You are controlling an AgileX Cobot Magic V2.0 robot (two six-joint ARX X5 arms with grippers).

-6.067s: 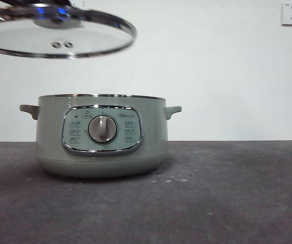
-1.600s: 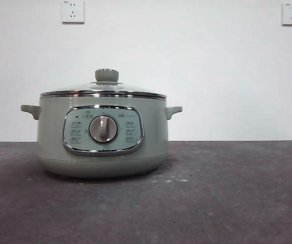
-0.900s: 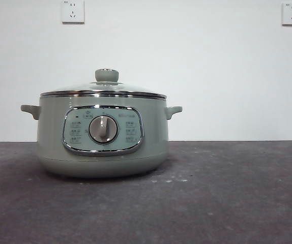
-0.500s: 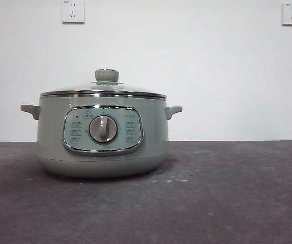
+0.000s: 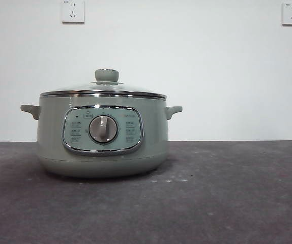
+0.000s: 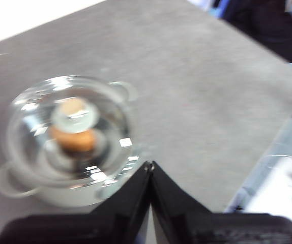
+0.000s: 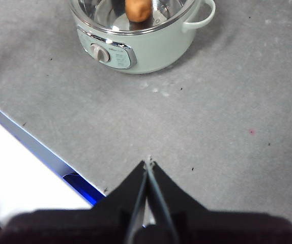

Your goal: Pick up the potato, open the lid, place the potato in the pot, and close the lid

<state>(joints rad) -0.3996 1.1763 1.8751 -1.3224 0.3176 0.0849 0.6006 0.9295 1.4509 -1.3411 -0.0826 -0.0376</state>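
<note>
- The round glass lid (image 5: 103,90) with its chrome rim and sage-green knob sits level on the squat sage-green electric pot (image 5: 103,134), rim to rim, nothing holding it.
- Through the glass, the lumpy orange-brown potato (image 6: 74,140) lies on the pot's floor, just beneath the knob; the right wrist view catches it too, inside the steel wall.
- The left tool (image 6: 150,165) hangs above and to one side of the pot, jaws pressed together, gripping nothing.
- The right tool (image 7: 148,163) waits well back from the pot over the grey surface (image 7: 227,112), near its edge, jaws pinched to a slit, empty as well.
- By my reading, every step looks done: potato in, lid on.
- The risk now is small: the left tool is the nearer one, and a careless swing across the pot could clip the knob and knock the lid askew.
- A lid that is only resting, not seated, could slide if the pot gets bumped.
</note>
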